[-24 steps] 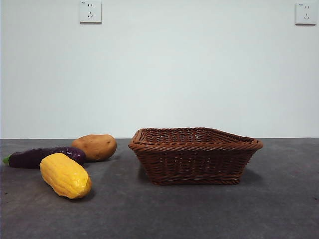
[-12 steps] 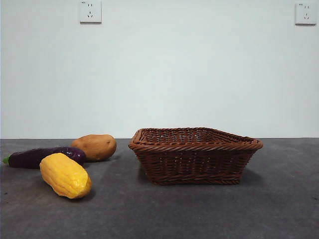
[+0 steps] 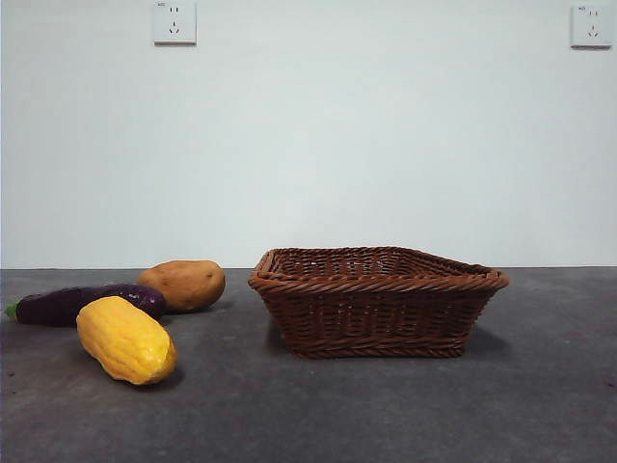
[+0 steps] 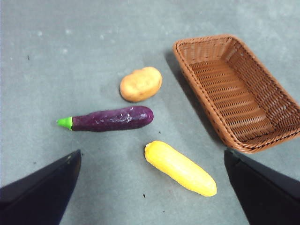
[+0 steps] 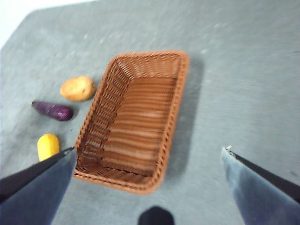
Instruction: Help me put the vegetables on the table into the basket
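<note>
The bumpy yellow corn-like piece (image 3: 126, 340) lies on the dark grey table (image 3: 386, 415) at the front left. The purple eggplant (image 3: 87, 303) with its green stem lies behind it, and the tan potato (image 3: 183, 285) behind that. The empty woven basket (image 3: 378, 299) stands to their right. In the left wrist view the corn (image 4: 180, 168), eggplant (image 4: 110, 118), potato (image 4: 140, 84) and basket (image 4: 241, 91) lie below my open left gripper (image 4: 152, 187). My open right gripper (image 5: 147, 183) hangs high over the basket (image 5: 136, 119). Neither gripper shows in the front view.
A white wall with two sockets (image 3: 174, 22) stands behind the table. Bare table lies in front of and to the right of the basket (image 3: 549, 386).
</note>
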Controlling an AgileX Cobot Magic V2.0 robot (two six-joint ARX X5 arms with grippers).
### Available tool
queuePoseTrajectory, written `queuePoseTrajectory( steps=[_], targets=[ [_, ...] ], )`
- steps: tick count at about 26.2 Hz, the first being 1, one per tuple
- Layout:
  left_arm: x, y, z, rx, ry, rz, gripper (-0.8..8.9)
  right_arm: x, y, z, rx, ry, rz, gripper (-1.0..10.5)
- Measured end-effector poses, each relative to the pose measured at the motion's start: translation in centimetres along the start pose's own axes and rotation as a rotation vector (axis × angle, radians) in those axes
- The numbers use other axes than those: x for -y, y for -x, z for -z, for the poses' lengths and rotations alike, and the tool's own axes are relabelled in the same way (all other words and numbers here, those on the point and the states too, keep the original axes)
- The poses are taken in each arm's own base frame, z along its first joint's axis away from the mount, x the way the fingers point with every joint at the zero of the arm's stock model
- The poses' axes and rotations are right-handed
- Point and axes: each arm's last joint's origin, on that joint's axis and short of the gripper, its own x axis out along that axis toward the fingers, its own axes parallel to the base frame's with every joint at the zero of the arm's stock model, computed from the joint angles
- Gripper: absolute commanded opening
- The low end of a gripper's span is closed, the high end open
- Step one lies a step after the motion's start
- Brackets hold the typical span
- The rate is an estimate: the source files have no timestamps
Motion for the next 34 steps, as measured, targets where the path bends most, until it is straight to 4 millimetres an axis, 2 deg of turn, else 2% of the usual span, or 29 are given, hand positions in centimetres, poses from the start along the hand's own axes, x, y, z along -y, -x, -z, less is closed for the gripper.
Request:
queuePoseTrajectory(
  steps=[5, 8, 10, 13, 17, 19, 22, 25, 27, 28, 30, 34],
  targets=[
    [-0.2, -0.8, -0.2, -0.034, 0.010, 0.000, 6.74, 0.1, -7.2, -4.9, -0.134, 0.030, -0.001, 5.7],
    [-0.4, -1.2, -0.2, -0.051, 0.015, -0.001, 6.74, 0.2, -12.3, -6.1, -0.223, 0.042, 0.013, 5.7],
    [-0.4, -1.2, -0.2, -0.052, 0.016, -0.001, 6.74, 0.5, -15.5, -6.2, -0.280, 0.043, 0.026, 5.7],
    [-0.4, -1.3, -0.2, -0.052, 0.016, -0.001, 6.74, 1.5, -20.0, -5.2, -0.378, 0.035, 0.050, 5.6],
    [-0.4, -1.3, -0.2, -0.053, 0.020, -0.001, 6.74, 2.9, -24.4, -3.1, -0.489, 0.024, 0.091, 5.6],
    [-0.4, -1.3, -0.2, -0.054, 0.023, -0.001, 6.74, 3.4, -25.9, -2.4, -0.506, 0.022, 0.094, 4.8],
    [-0.4, -1.5, -0.3, -0.060, 0.025, -0.001, 6.74, 4.0, -27.5, -1.5, -0.530, 0.016, 0.096, 4.6],
    [-0.5, -1.7, -0.3, -0.071, 0.028, -0.001, 6.74, 4.5, -28.5, -0.8, -0.557, 0.008, 0.098, 3.4],
    [-0.6, -2.0, -0.3, -0.081, 0.031, -0.001, 6.74, 4.6, -29.0, -0.5, -0.564, 0.008, 0.098, 3.4],
    [-0.6, -2.0, -0.3, -0.085, 0.032, -0.001, 6.74, 4.6, -29.2, -0.3, -0.563, 0.010, 0.097, 3.0],
    [-0.7, -2.3, -0.4, -0.094, 0.035, -0.003, 6.74, 4.3, -29.4, -0.2, -0.563, 0.016, 0.089, 0.7],
    [-1.0, -3.2, -0.4, -0.133, 0.065, -0.005, 6.74, 3.7, -29.6, -0.2, -0.561, 0.007, 0.068, -0.2]
  ],
)
